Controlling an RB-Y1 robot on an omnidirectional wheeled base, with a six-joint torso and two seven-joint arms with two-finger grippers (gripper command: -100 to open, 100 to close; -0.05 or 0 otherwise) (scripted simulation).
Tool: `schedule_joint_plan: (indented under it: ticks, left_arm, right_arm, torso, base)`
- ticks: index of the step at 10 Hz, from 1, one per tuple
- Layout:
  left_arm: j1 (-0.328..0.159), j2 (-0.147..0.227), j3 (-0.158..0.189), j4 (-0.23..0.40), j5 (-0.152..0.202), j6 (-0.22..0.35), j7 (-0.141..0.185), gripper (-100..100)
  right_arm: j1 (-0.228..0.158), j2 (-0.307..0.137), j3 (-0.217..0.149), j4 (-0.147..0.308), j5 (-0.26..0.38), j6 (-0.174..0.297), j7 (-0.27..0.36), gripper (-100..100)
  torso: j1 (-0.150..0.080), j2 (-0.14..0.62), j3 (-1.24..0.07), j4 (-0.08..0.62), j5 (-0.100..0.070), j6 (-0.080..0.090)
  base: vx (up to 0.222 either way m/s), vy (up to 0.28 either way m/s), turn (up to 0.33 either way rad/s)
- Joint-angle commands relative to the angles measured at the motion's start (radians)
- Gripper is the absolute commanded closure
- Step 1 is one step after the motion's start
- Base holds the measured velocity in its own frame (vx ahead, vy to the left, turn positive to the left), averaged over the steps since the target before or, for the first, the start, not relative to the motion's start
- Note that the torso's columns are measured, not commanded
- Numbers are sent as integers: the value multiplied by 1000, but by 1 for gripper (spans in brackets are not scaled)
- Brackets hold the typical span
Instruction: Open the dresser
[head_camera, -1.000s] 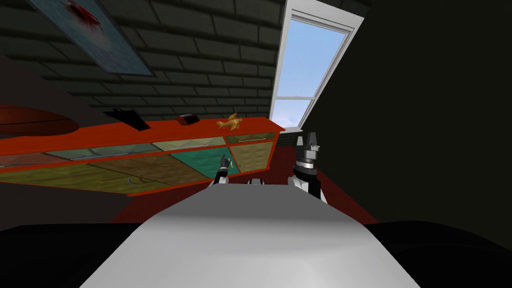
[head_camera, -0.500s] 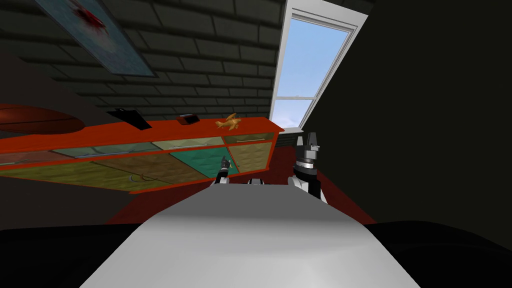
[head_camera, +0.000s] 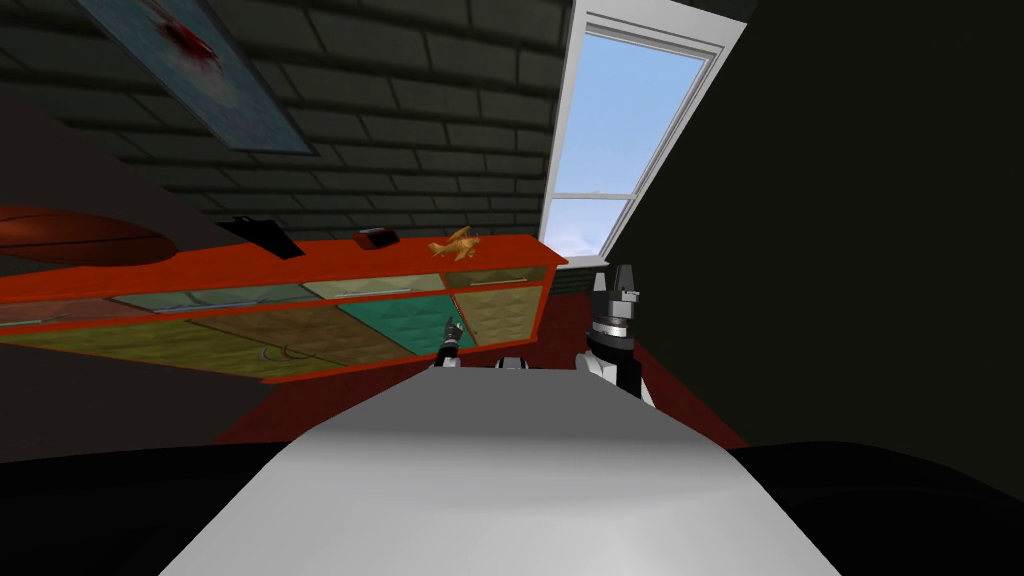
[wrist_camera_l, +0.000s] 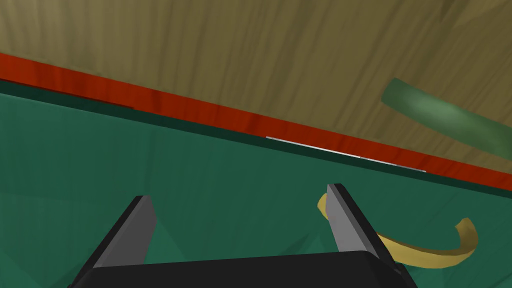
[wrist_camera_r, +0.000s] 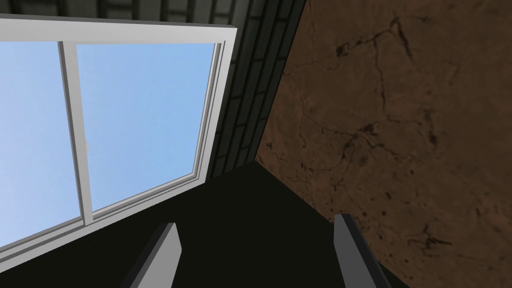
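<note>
Head camera looks steeply down, rolled, at the dresser (head_camera: 280, 310); left wrist camera's tight on its green panel (wrist_camera_l: 200, 200), both sharing it; right wrist's aimed upward.

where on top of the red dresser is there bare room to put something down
Bare room on the red dresser top lies between the black wedge-shaped object and the small dark box, and a narrower strip between that box and the golden toy plane. A large brown round object crowds the left end.
</note>
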Motion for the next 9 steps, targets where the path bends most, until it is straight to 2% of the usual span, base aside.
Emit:
schedule_joint_plan:
  ticks: [1, 6, 7, 9]
  left_arm:
    - [-17, -7, 8, 64, 1, 9, 32, -100]
    - [-81, -44, 28, 251, -1, 2, 115, -100]
    - [-100, -61, 35, 306, -3, 0, 142, -100]
    - [-107, -70, 38, 329, -4, -1, 154, -100]
  right_arm:
    - [0, 0, 0, 0, 0, 0, 0, 0]
    - [0, 0, 0, 0, 0, 0, 0, 0]
    - [0, 0, 0, 0, 0, 0, 0, 0]
    - [0, 0, 0, 0, 0, 0, 0, 0]
  torso:
    - [0, 0, 0, 0, 0, 0]
    - [0, 0, 0, 0, 0, 0]
    - [1, 1, 0, 0, 0, 0]
    - [2, 1, 1, 0, 0, 0]
  base:
    - [32, -44, 15]
    - [45, -39, 34]
    - [60, -34, 43]
    - [46, -13, 12]
